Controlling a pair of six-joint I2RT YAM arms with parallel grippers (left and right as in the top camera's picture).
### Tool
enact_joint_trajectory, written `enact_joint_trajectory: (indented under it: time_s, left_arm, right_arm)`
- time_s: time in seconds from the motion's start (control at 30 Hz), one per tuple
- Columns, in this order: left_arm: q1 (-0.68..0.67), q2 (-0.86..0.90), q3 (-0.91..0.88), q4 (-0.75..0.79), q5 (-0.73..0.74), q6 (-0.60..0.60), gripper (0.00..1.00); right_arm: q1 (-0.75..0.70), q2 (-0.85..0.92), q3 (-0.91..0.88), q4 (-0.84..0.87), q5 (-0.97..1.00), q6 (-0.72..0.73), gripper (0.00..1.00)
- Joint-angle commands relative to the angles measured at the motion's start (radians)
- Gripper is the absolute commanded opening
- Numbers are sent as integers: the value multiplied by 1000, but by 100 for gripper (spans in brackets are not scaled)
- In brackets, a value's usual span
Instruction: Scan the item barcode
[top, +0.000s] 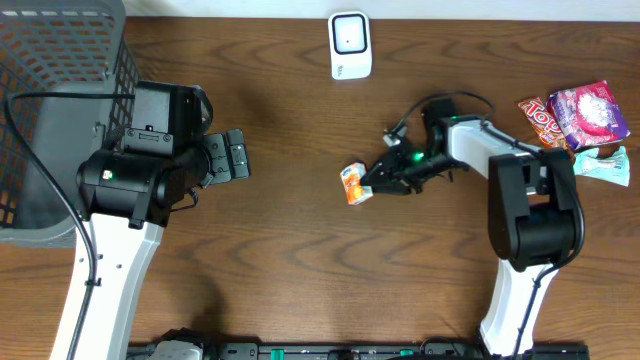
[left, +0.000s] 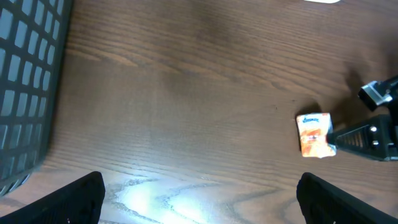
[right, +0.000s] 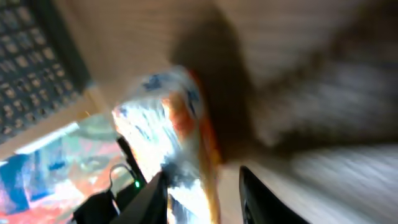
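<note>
Early in the job, judging by the layout. Small orange packet (top: 355, 183) low on the desk (top: 300, 280) at centre frame, well apart from the white barcode scanner (top: 350, 45) at top centre. Nothing held up to the scanner, so the scan itself probably not yet done. Left to do, at a guess: lift the packet, carry it toward the top of the frame, turn the barcode to the scanner window. No barcode readable in any view.

Right hand (top: 375, 183) reaching in from the right, tips at the packet's right edge. In the right wrist view, very blurred, fingers (right: 258, 199) to either side of the packet. Whether clamped on it or loose around it: cannot tell. Seen from the left wrist, the packet close to the desk or flat on it, but impossible to say which.

Left hand (top: 237, 155) at left of frame, fingers wide apart, nothing between them, just beside the dark mesh basket (top: 60, 90) in the upper left corner.

Count:
- One scanner.
- One basket.
- One orange packet at centre.
- Three more snack packets bunched at the right edge: red packet (top: 538, 118), pink packet (top: 590, 115), teal packet (top: 603, 165).
- Four packets in all.
- Two arms.
</note>
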Motion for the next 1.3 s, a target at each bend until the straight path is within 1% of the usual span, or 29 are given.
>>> enact_joint_trajectory:
  time_s: [0.0,0.07,0.2,0.3,0.37,0.4,0.47,0.5,0.63,0.7,0.77,0.87,0.93,1.03,1.13,1.27]
  left_arm:
    - [1,2,-2,-2,-13,6,98]
    - [1,2,-2,-2,-13,6,98]
    - [1,2,-2,-2,-13,6,98]
    - [1,2,-2,-2,-13,6,98]
    - [1,2,-2,-2,-13,6,98]
    - [1,2,-2,-2,-13,6,98]
    - [1,2,-2,-2,-13,6,98]
    - [1,2,-2,-2,-13,6,98]
    - [1,2,-2,-2,-13,6,98]
    - [1,2,-2,-2,-13,6,98]
    - [1,2,-2,-2,-13,6,98]
    - [1,2,-2,-2,-13,6,98]
    - [1,2,-2,-2,-13,6,98]
    - [1,2,-2,-2,-13,6,98]
    - [1,2,-2,-2,-13,6,98]
    - [1,2,-2,-2,-13,6,98]
  right_arm:
    - [-34,-6,81,-90,151,3,33]
    - [-38,-11,148,-181,215,-24,33]
    - [-27,-18,217,-259,230,-71,34]
    - [-13,-18,243,-280,257,-72,40]
    - [0,-18,243,-281,288,-72,51]
    - [6,-18,242,-281,309,-72,54]
    - [25,-18,242,-281,392,-68,65]
    - [31,-18,242,-280,422,-68,68]
    - [55,-18,242,-277,532,-68,90]
    - [60,-18,242,-271,538,-67,95]
    - [60,-18,242,-264,538,-51,94]
    - [55,-18,242,-264,475,-43,89]
    - [50,-18,242,-261,380,-87,84]
    - [43,-18,242,-261,285,-140,81]
    - [41,-18,242,-267,291,-149,74]
    - [48,-18,239,-272,291,-155,71]
